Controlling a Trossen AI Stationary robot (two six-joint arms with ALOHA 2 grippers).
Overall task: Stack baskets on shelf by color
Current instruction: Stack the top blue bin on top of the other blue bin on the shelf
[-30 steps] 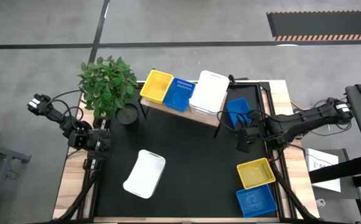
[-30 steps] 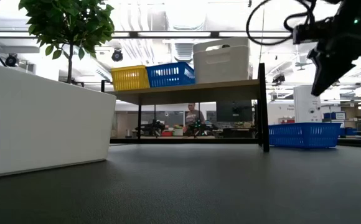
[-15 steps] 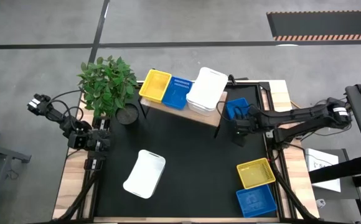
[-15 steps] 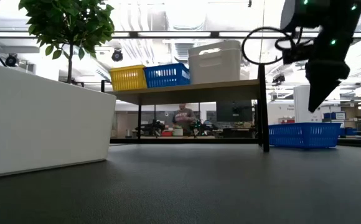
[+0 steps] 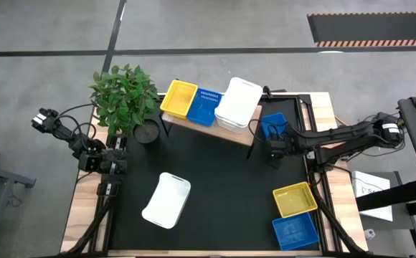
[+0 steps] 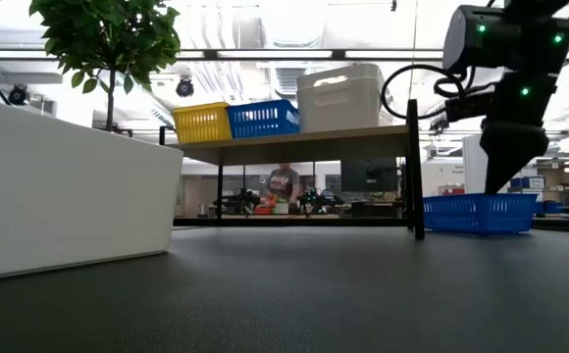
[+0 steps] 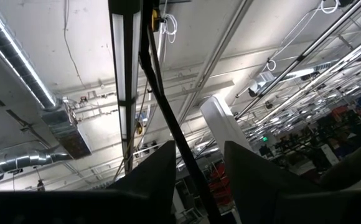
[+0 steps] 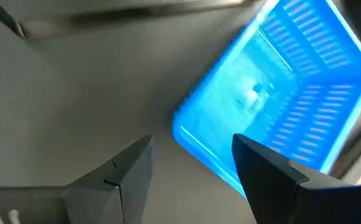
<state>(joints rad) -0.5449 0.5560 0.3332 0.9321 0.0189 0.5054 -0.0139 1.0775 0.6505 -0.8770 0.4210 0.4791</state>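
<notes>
The shelf (image 5: 194,122) stands at the table's far side and carries a yellow basket (image 5: 180,98), a blue basket (image 5: 206,107) and a white basket (image 5: 239,104) side by side. Another blue basket (image 5: 272,125) rests flat on the table right of the shelf. My right gripper (image 8: 190,149) hovers open just above that basket's near end (image 6: 479,213), pointing down at a slant, touching nothing. A white basket (image 5: 166,200) lies near the table's left front. My left gripper (image 7: 199,155) stands off the table's left edge, open, pointing up at the ceiling.
A potted plant (image 5: 125,97) stands at the shelf's left end. A yellow basket (image 5: 295,199) and a blue one (image 5: 294,231) sit at the table's near right corner. Bare black tabletop (image 5: 222,179) lies between the shelf and the near edge.
My right gripper has come down and gone toward the table's left, from beside the right rim to just above the near end of the blue basket on the table.
</notes>
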